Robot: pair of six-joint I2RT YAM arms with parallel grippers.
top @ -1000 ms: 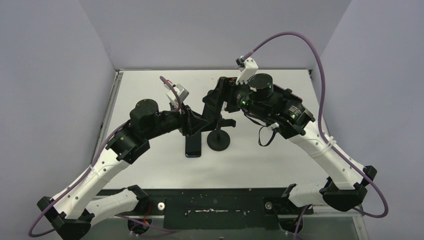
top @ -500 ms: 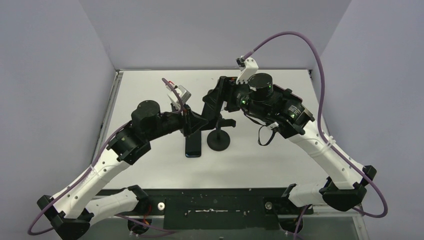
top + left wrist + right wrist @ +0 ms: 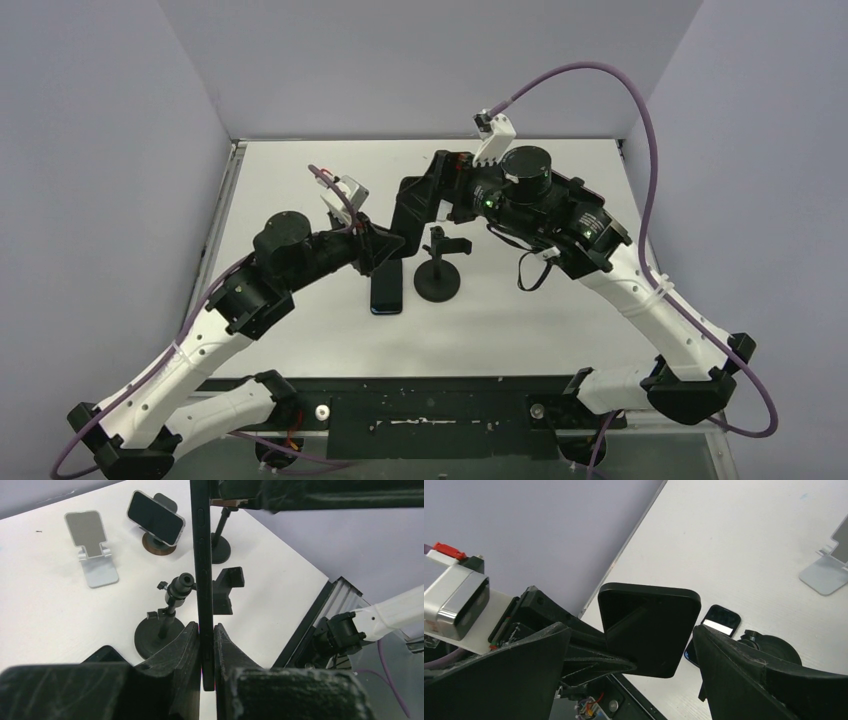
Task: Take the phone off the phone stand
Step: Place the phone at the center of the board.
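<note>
our left pincer point(image 3: 206, 630) clamps the thin black slab phone point(image 3: 649, 625) edge-on clear of the black round-based stand point(image 3: 437, 287); our right pincer point(image 3: 633, 630) stands open.

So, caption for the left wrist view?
Left tool clamped on the black phone edge-on, empty black clamp stand beside it.

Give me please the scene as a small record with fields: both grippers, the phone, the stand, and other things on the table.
left gripper: shut on the held phone
right gripper: open, one finger on each side of the held phone
black stand: upright, its clamp empty
second phone: lying flat beside the black stand's base
silver stand: empty, farther back
third phone: resting on a brown-based stand
</note>
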